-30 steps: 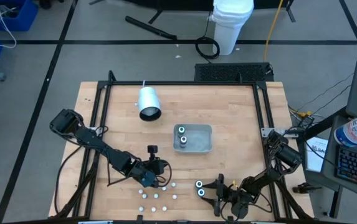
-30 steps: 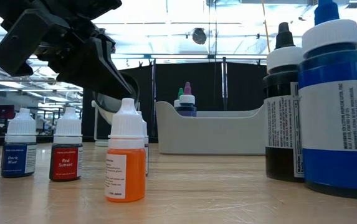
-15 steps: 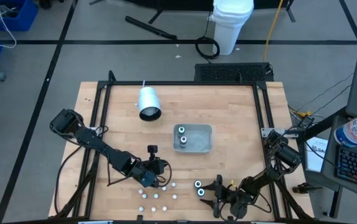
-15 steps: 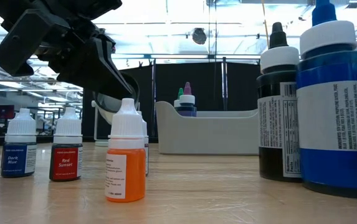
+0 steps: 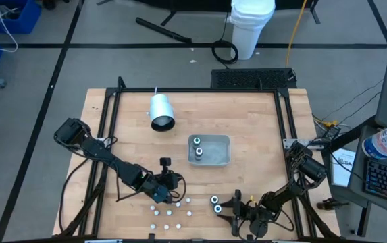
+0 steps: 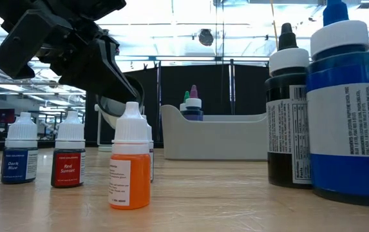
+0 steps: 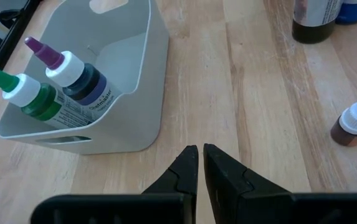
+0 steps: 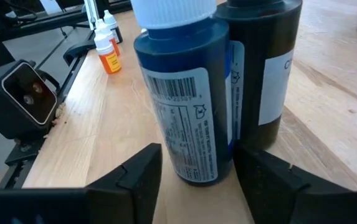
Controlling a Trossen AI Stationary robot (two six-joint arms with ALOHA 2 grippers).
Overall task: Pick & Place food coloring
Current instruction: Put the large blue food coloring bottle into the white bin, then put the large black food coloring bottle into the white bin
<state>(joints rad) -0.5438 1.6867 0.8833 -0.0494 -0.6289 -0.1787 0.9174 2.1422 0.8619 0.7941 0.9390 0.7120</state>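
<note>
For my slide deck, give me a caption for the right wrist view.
Right gripper open around a blue food coloring bottle, a dark bottle right behind it.

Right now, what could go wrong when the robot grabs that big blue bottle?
The right hand straddles the big blue white-capped bottle, which stands touching a big dark bottle. Closing might nudge or tip the dark one. The blue bottle is tall and round, so a low grip could let it lean or slip. The left hand, shut, waits near the grey plastic tray.
</note>
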